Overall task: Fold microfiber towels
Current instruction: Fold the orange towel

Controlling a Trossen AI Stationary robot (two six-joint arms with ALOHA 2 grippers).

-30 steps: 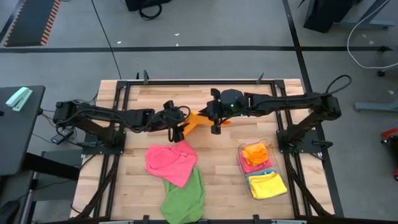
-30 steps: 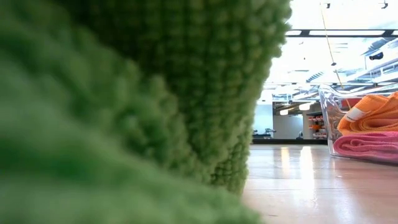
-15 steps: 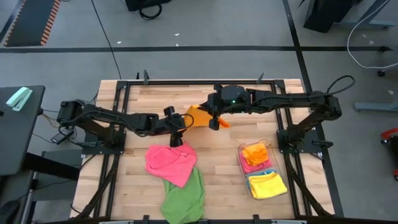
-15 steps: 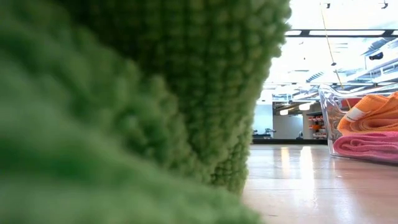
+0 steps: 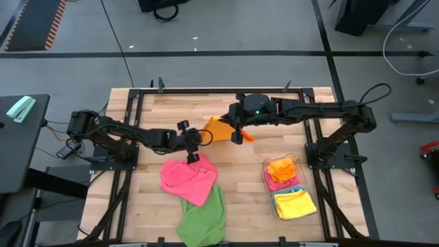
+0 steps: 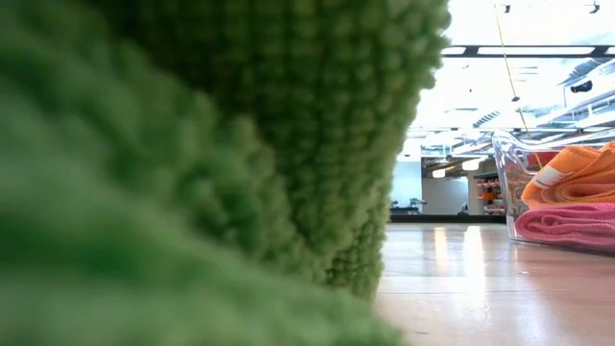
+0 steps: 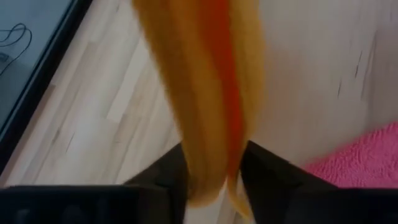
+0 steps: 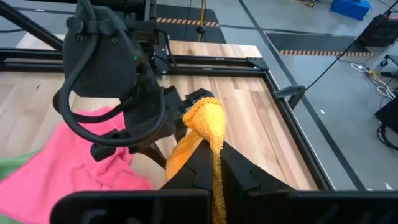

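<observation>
The orange towel (image 5: pixel 221 127) hangs stretched above the middle of the desk (image 5: pixel 274 206), nearer its far edge, with the right gripper (image 5: pixel 236 130) clamped tight on one end of it and the left gripper (image 5: pixel 194 142) at the other end, its fingers (image 7: pixel 264 171) standing on either side of the cloth, though I cannot tell whether they actually pinch it. Below, toward the near edge, a pink towel (image 5: pixel 188 180) lies crumpled, overlapping a green towel (image 5: pixel 204 218). By the right edge a clear bin (image 5: pixel 265 180) holds folded orange, pink and yellow towels.
</observation>
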